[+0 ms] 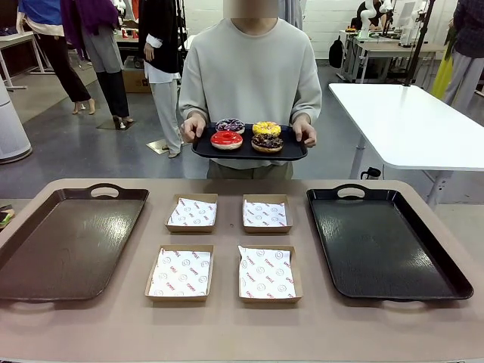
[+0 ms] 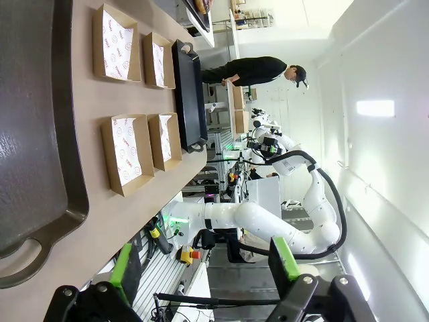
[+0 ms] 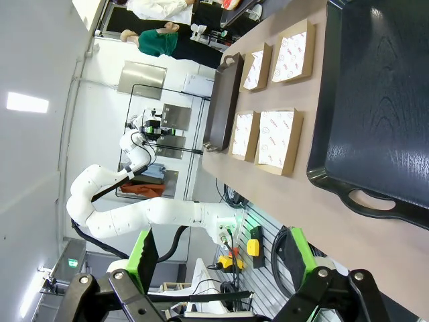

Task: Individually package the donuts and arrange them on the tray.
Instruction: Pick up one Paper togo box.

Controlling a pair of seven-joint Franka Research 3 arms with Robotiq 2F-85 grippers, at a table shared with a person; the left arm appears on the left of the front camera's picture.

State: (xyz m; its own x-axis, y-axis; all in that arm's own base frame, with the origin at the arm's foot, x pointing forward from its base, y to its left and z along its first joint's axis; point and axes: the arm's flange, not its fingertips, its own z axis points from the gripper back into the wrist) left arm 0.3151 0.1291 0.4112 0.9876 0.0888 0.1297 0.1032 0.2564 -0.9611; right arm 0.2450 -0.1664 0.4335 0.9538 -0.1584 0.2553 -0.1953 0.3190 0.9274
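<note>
The held tray [image 1: 291,151] is black. On it sit a glossy red donut [image 1: 226,139] near left, a dark chocolate donut [image 1: 267,142] near right, a yellow donut [image 1: 266,128] with sprinkles far right, and a purple-blue donut [image 1: 230,125] flecked white far left. On the tan table [image 1: 227,333], the left tray [image 1: 68,242] is brown and the right tray [image 1: 386,242] is black. Four kraft-brown boxes [image 1: 178,298] hold white paper [image 1: 181,272] printed with red and grey marks.

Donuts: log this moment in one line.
donuts: four on person's small tray | boxes: four, paper-lined, empty | left gripper: open | right gripper: open
</note>
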